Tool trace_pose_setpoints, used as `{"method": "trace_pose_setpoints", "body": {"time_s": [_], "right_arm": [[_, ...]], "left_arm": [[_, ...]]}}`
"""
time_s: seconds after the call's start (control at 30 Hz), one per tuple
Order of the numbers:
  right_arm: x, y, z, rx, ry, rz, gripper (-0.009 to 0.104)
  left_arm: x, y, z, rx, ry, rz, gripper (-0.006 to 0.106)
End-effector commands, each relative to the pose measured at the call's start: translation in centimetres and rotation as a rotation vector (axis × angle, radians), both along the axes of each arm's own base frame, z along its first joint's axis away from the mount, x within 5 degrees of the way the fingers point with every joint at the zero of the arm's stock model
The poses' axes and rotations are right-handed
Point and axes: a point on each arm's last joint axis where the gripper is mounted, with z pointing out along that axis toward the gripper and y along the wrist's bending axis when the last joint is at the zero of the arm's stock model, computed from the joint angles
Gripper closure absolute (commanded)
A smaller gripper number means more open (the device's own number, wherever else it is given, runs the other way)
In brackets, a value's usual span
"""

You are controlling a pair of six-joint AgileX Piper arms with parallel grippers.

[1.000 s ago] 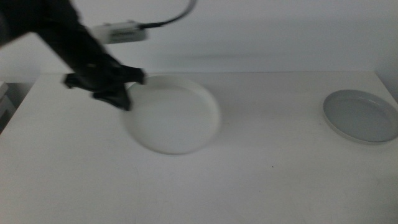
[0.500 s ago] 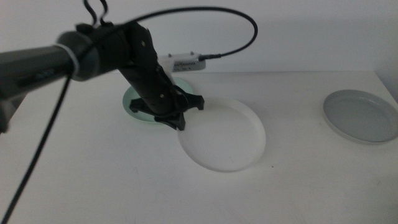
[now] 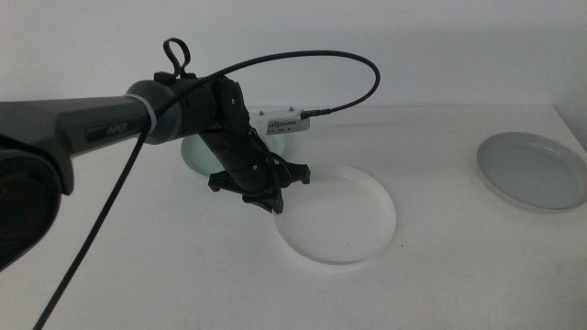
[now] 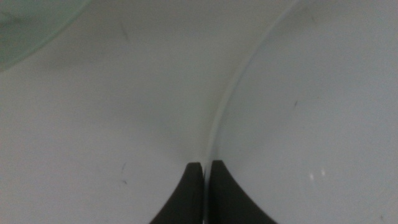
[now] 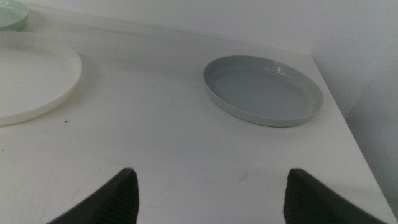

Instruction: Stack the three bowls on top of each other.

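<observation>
Counting three bowls: white bowl (image 3: pixel 336 216), mint bowl (image 3: pixel 196 151), grey bowl (image 3: pixel 533 170).

No text can be made out with certainty: the left arm (image 3: pixel 83 128), in the left half of the middle view, bears faint lettering too blurred to read, and the white module (image 3: pixel 280 122) behind it has illegible small print

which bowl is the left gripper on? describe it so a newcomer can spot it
On the white table, follow the left arm to its left gripper, pinched on a rim. That is the white bowl, mid-table. The mint green bowl sits behind the arm, the light grey bowl far right.
</observation>
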Motion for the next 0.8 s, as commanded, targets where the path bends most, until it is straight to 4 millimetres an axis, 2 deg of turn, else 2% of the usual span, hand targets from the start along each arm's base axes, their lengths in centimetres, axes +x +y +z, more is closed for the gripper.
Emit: {"method": "trace_pose_setpoints", "body": {"time_s": [0.0,0.17,0.3,0.4,0.43,0.57,0.63,0.77], "right_arm": [[-0.1,-0.1,1.0,-0.011,-0.108,-0.008,0.034],[-0.1,-0.1,1.0,-0.011,-0.108,-0.008,0.034],[-0.1,-0.1,1.0,-0.011,-0.108,-0.008,0.034],[-0.1,-0.1,1.0,-0.011,-0.108,-0.008,0.034],[-0.1,-0.1,1.0,-0.011,-0.108,-0.008,0.034],[-0.1,-0.1,1.0,-0.011,-0.108,-0.008,0.034],[-0.1,-0.1,1.0,-0.011,-0.108,-0.008,0.034],[-0.1,-0.1,1.0,-0.011,-0.108,-0.008,0.034]], "left_arm": [[0.2,-0.5,3.1,-0.066,-0.085,0.019,0.102],[0.3,-0.4,3.0,-0.053,-0.097,-0.018,0.081],[0.1,-0.1,3.6,-0.042,-0.107,-0.035,0.045],[-0.3,0.7,5.7,-0.024,-0.136,-0.047,0.015],[-0.4,1.3,6.7,-0.018,-0.160,-0.045,0.010],[-1.2,3.2,11.3,0.038,-0.301,-0.047,0.010],[-1.8,4.8,13.9,0.074,-0.377,-0.013,0.010],[-2.4,8.5,17.5,0.096,-0.468,0.123,0.010]]}}
